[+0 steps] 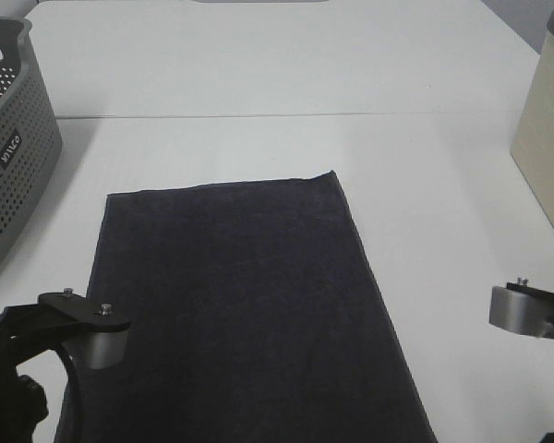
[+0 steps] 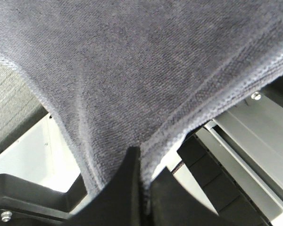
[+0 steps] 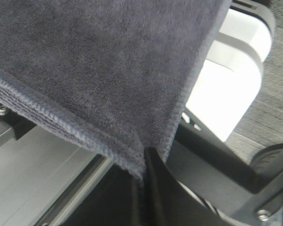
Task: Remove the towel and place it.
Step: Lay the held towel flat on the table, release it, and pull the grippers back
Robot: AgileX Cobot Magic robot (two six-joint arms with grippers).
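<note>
The dark charcoal towel [image 1: 240, 305] lies spread flat on the white table, its near end running off the front edge. In the left wrist view my left gripper [image 2: 142, 188] is shut on a near corner of the towel [image 2: 146, 70], the cloth pinched between the black fingers. In the right wrist view my right gripper [image 3: 142, 188] is shut on the other near corner of the towel [image 3: 99, 61]. In the high view only the arms' wrists show, at the lower left [image 1: 83, 332] and lower right [image 1: 531, 309]; the fingertips are out of frame.
A grey perforated basket [image 1: 9, 138] stands at the left edge of the table. A beige box [image 1: 549, 129] stands at the right edge. A seam in the white table [image 1: 286, 115] runs across behind the towel.
</note>
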